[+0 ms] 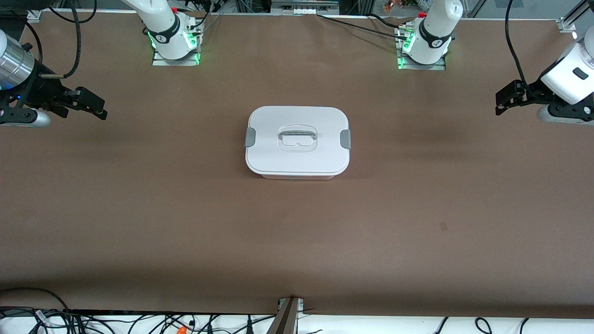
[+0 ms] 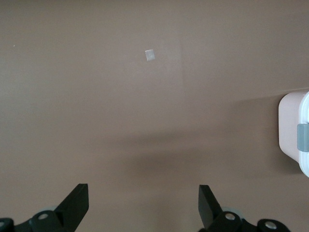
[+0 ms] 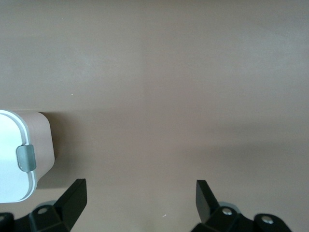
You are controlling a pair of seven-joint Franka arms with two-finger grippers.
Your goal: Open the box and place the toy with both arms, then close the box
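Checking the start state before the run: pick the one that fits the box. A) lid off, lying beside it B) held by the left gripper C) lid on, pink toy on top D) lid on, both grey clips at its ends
D: the white lid sits on the box, a grey clip at each end, nothing on top, both grippers well clear.

Worktop (image 1: pixel 139 208): covered in matt brown sheet, paper-like, smooth, with faint creases.

Box (image 1: pixel 297 142): smooth white plastic lid with a satin sheen; matt grey plastic clips (image 1: pixel 250 137) at both short ends; grey plastic handle (image 1: pixel 297 135) set in a recess. Tub wall under the lid looks like translucent pinkish plastic in the wrist views.

Left hand (image 2: pixel 144 205) and right hand (image 3: pixel 141 200): matt black plastic-looking fingers, spread apart.

Arms: glossy white shells; polished metal cylinder (image 1: pixel 13 65) at the right wrist.
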